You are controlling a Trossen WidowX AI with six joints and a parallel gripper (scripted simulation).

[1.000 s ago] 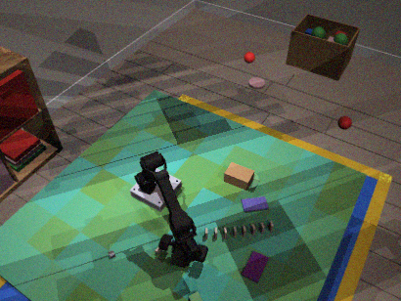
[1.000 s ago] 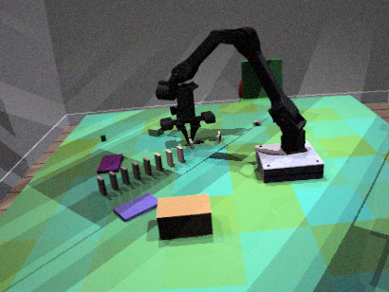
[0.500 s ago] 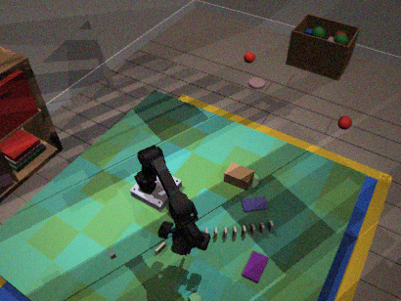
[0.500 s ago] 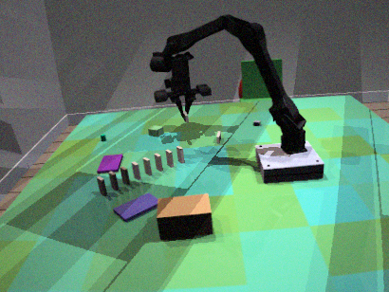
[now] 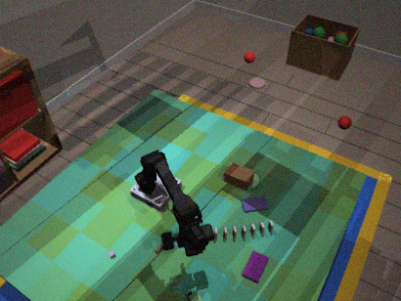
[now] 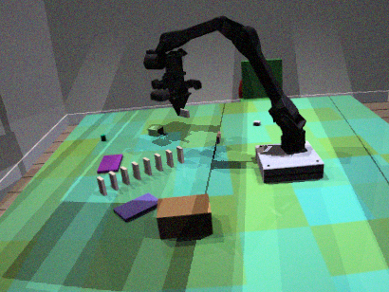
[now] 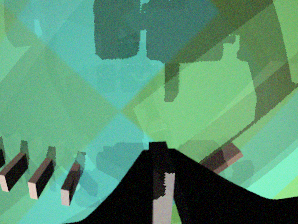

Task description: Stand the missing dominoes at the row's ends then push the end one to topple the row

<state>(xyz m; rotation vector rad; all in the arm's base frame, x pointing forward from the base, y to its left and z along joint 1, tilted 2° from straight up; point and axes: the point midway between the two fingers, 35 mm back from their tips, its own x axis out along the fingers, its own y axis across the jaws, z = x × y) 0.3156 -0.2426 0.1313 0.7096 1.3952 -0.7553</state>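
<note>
Patchwork mat (image 5: pixel 83 215) (image 6: pixel 342 213) (image 7: pixel 35 100) in greens and teal, yellow and blue edging, on brown floor (image 5: pixel 210 54); grey wall (image 5: pixel 132 20) (image 6: pixel 119 28) behind. Streaked with shadow. Gripper (image 5: pixel 193 250) (image 6: pixel 179 113) (image 7: pixel 158 156) clenched on pale domino (image 6: pixel 184 113) (image 7: pixel 162 210), held above the mat, clear of the standing row (image 5: pixel 244 231) (image 6: pixel 147 167) (image 7: pixel 40 186). Eight upright in exterior view, pale narrow sides, evenly spaced, slightly curved line. Spare domino (image 5: pixel 158 248) (image 6: pixel 218 137) (image 7: pixel 227 157) apart from row; pose hard to tell. Held domino hidden from top; cut off at bottom of wrist view, along with part of row at left.
</note>
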